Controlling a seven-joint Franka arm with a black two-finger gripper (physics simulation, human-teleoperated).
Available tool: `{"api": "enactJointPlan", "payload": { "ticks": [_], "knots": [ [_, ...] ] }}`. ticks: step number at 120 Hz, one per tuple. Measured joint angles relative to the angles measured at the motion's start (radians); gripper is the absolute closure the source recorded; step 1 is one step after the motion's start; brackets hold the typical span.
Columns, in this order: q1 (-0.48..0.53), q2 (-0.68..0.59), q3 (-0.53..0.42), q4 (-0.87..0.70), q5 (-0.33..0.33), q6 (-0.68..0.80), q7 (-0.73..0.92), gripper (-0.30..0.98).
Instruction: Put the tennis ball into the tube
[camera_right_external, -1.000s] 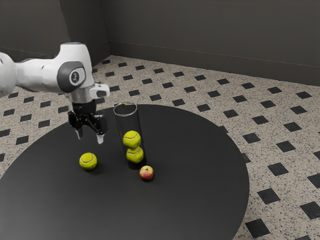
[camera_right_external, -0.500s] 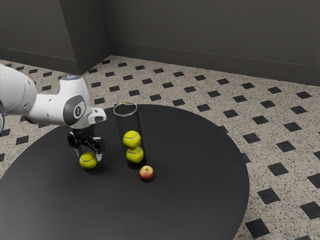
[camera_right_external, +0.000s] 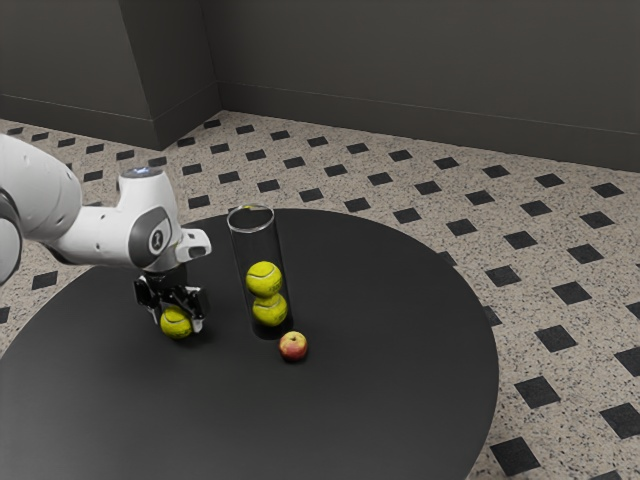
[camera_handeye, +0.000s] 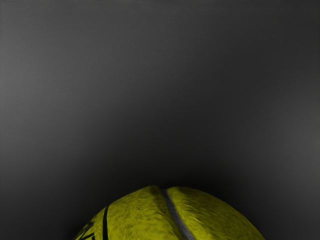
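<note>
Exterior view: a robot arm (camera_right_external: 95, 235) comes in from about 9 o'clock over a round black table (camera_right_external: 380, 380). Its jaws point down and stand wide, 1 finger on each side of a tennis ball (camera_right_external: 177, 324) on the table; I cannot tell whether both touch it. The ball lies between them, at 6 o'clock from the hand, so closing looks like the coming move, with little sideways correction needed. The clear, upright tube (camera_right_external: 256, 248) stands with its foot near 3 o'clock from the ball, a short gap apart, and its open mouth (camera_right_external: 252, 232) near 1 o'clock, well above. Inside sit 2 more balls (camera_right_external: 264, 278), 1 above the other. An apple (camera_right_external: 293, 346) is just beside the foot, at 4 o'clock. The lift should go above the mouth before crossing, or the ball could knock the tube.

Wrist view: the ball's fuzzy yellow curve and pale seam appear large, just under the hand, with dark tabletop beyond it.
</note>
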Motion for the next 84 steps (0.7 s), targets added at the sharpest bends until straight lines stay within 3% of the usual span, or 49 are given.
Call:
{"api": "enactJointPlan", "payload": {
  "ticks": [22, 64, 75, 84],
  "knots": [
    [-0.001, 0.000, 0.000, 0.000, -0.001, 0.013, 0.002, 0.22],
    [-0.004, -0.056, 0.005, 0.002, 0.025, 0.011, -0.021, 0.49],
    [-0.006, -0.104, 0.006, 0.027, 0.042, -0.008, -0.034, 0.53],
    [-0.008, -0.128, 0.007, 0.095, 0.048, -0.053, -0.042, 0.48]
  ]
}}
